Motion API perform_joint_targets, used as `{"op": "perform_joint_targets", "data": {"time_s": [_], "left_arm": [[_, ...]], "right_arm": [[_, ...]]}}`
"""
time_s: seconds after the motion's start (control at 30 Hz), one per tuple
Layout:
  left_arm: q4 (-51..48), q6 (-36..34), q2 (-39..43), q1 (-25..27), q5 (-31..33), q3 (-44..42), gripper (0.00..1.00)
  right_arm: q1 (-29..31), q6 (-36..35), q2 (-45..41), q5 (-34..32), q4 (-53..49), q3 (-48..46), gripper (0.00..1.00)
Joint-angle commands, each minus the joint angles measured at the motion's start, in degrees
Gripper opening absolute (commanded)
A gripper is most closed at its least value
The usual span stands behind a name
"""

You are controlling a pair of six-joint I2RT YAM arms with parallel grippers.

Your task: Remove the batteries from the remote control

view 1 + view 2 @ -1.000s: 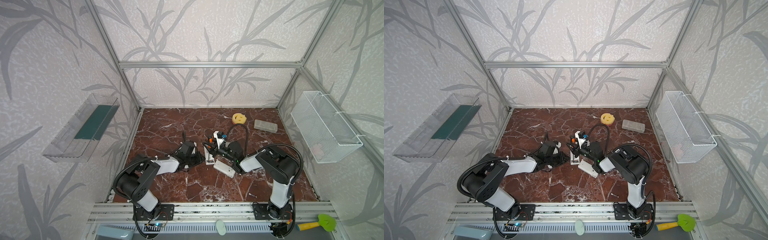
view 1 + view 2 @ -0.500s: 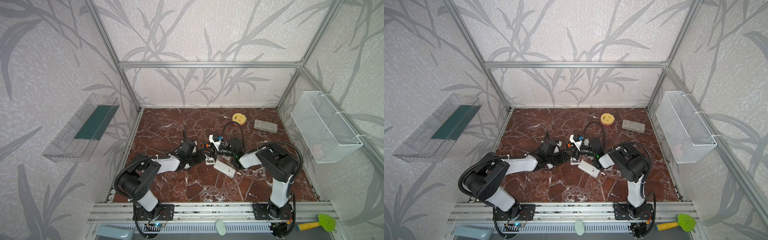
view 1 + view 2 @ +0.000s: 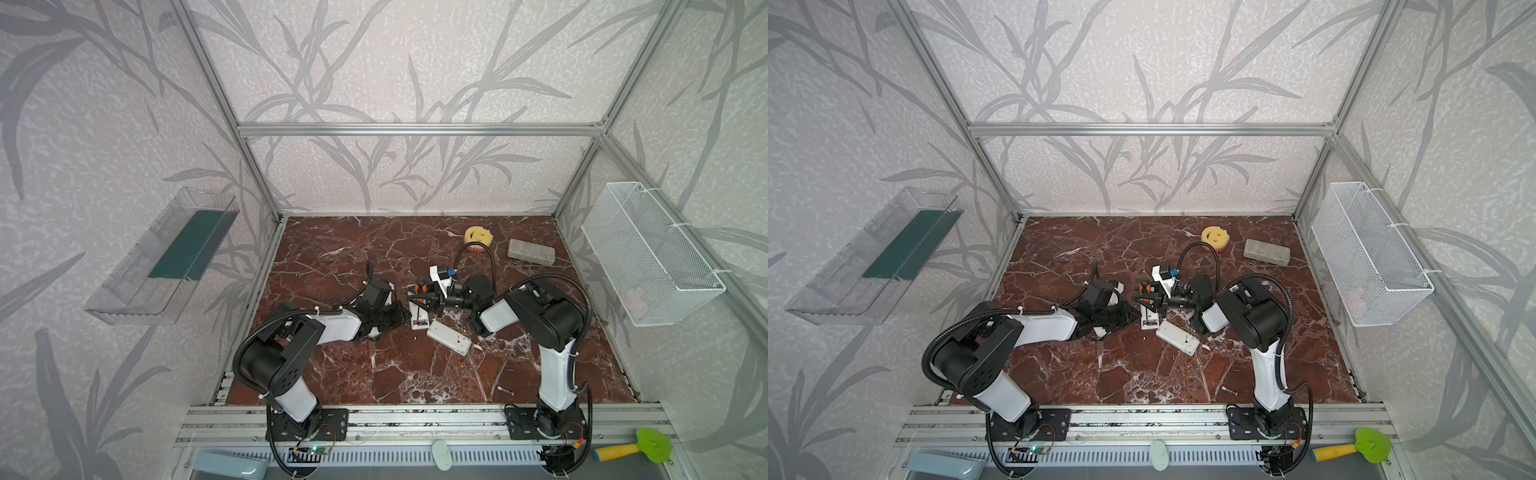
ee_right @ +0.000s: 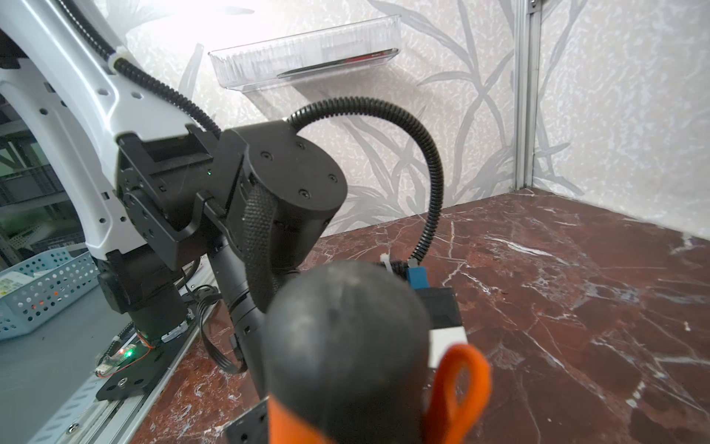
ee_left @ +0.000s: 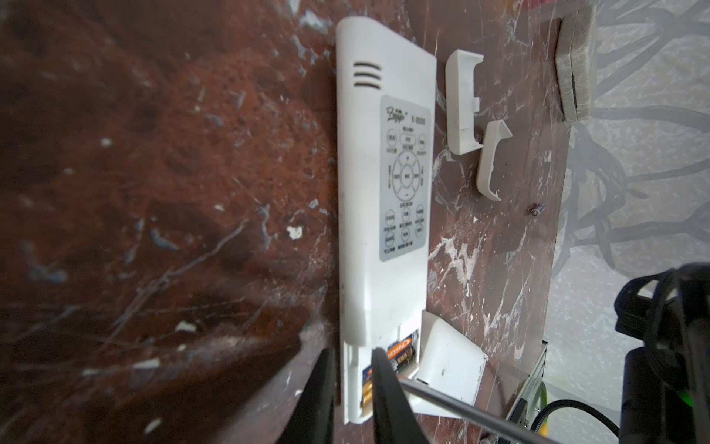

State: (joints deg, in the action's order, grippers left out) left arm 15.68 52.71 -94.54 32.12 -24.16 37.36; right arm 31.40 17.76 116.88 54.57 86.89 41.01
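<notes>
Batteries (image 5: 399, 355) sit in the open end of the remote (image 5: 361, 192), long axes apparently across its width, just beside the left jaws, which clench the remote's side wall. The screwdriver (image 5: 461, 405), grasped in the right jaws, reaches them; lever from that side. Casings look black and orange. One grey battery (image 5: 536, 209) lies farther off on the worktop (image 5: 192, 192).
</notes>
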Motion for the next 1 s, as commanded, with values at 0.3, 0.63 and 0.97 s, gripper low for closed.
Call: {"op": "perform_joint_targets", "data": {"time_s": [0.3, 0.63, 0.97], "left_arm": [[1.5, 0.4, -4.7, -0.5, -2.0, 4.2, 0.22], [2.5, 0.6, -7.3, -0.6, -2.5, 5.2, 0.23], [3.7, 0.9, -8.1, -0.6, -2.7, 4.8, 0.23]], "right_arm": [[0.5, -0.1, 1.0, 0.5, -22.4, -2.1, 0.00], [0.0, 6.4, 4.1, 0.6, -22.9, 2.8, 0.00], [-0.9, 8.1, 4.1, -0.2, -30.2, 6.3, 0.00]]}}
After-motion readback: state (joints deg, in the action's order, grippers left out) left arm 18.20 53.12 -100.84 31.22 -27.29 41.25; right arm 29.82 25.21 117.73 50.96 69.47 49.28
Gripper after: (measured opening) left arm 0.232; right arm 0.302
